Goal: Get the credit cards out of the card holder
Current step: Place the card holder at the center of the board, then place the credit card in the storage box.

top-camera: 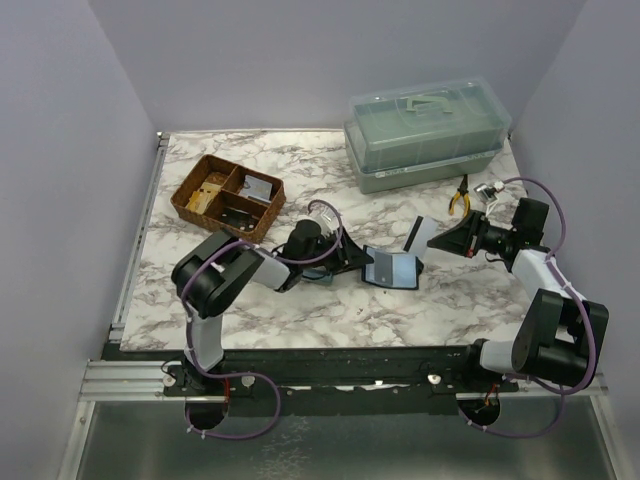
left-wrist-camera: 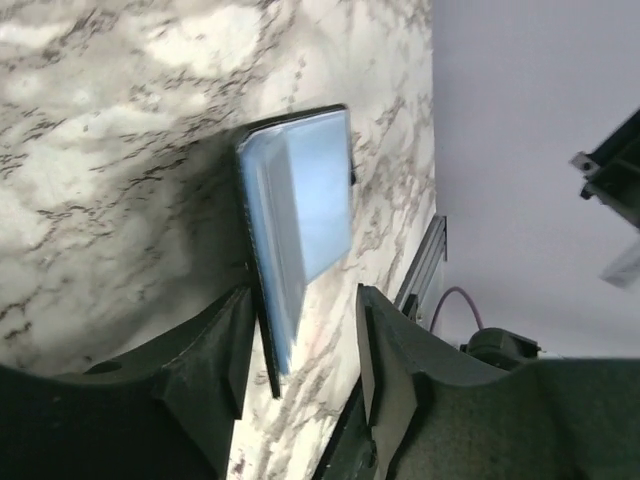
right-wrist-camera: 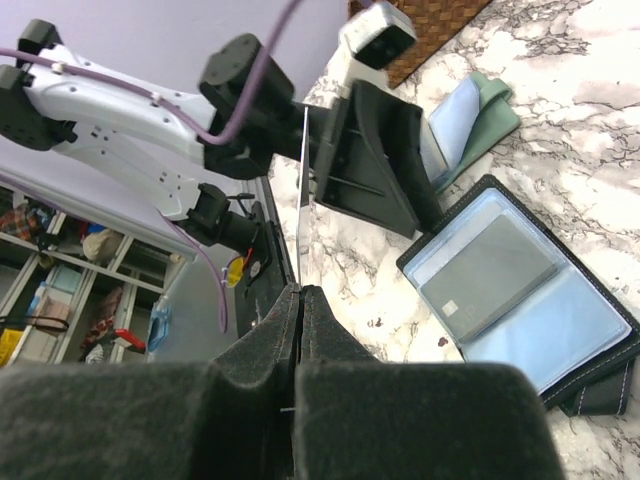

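Right gripper (right-wrist-camera: 300, 292): fingers pressed together on one credit card (right-wrist-camera: 303, 190). The right wrist view only gets it edge-on. The top view shows its pale face tilted up off the table (top-camera: 300, 312), just right of the card holder (top-camera: 392, 268).

Card holder lies open mid-table, grey-blue inside facing up.

The right wrist view shows these best:
- A grey card (right-wrist-camera: 490, 272) sits in one clear sleeve. It has a small mark, too small to read.
- A green folder with a pale blue inside lies open on the table beyond the left gripper (left-wrist-camera: 302, 305). It is probably another card holder; I can't be sure from this angle.

Left wrist view: left fingers (left-wrist-camera: 215, 365) are spread, with the edge of one holder leaf between them. The leaf is close against one finger, with a gap to the other, so it is not pinched.

Surface is white marble with grey veining, with a metal rail along the near edge.
- Back left: brown wicker tray (top-camera: 212, 220).
- Back right: lidded green plastic box (top-camera: 428, 135).
- Just in front of the box: yellow-handled pliers (top-camera: 459, 195).

Walls are pale lilac. The right wrist view also catches cluttered shelves past the table edge.
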{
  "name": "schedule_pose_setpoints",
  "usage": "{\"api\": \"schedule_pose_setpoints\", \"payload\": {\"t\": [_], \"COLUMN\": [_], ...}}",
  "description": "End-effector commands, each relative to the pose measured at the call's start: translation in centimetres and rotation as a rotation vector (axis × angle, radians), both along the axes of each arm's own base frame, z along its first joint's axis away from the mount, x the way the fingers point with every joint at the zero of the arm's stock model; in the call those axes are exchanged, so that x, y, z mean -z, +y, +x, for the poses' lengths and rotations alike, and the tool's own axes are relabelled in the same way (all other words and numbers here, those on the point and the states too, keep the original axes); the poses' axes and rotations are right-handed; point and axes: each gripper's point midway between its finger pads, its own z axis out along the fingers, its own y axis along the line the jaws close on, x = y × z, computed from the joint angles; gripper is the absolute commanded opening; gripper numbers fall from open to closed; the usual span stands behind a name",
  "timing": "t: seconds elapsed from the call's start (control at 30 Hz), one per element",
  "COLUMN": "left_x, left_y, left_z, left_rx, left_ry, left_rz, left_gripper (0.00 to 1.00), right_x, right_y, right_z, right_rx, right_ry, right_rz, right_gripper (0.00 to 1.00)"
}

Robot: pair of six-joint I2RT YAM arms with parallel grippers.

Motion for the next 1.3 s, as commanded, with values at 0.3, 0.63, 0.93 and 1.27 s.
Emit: {"api": "schedule_pose_setpoints", "payload": {"t": [0.3, 0.63, 0.93, 1.27], "left_x": [-9.7, -16.4, -15.6, -14.1], "left_y": [5.6, 3.4, -2.4, -6.7], "left_z": [0.3, -1.7, -1.0, -1.1], "left_rx": [-0.137, 0.073, 0.156, 0.246], "left_ry": [-0.453, -0.522, -0.483, -0.399], "left_rz": [0.099, -0.292, -0.338, -0.398], "left_gripper": [0.94, 0.96, 0.95, 0.74], "right_x": [-0.8, -0.9, -0.8, -0.6], "right_y": [0.0, 0.3, 0.4, 0.5], "right_z": [-0.7, -0.9, -1.0, -0.9], "right_rx": [-0.041, -0.058, -0.071, -0.077], "right_ry": [-0.030, -0.031, -0.018, -0.013], "right_rz": [0.036, 0.047, 0.059, 0.064], "right_gripper": [0.00, 0.00, 0.00, 0.00]}}
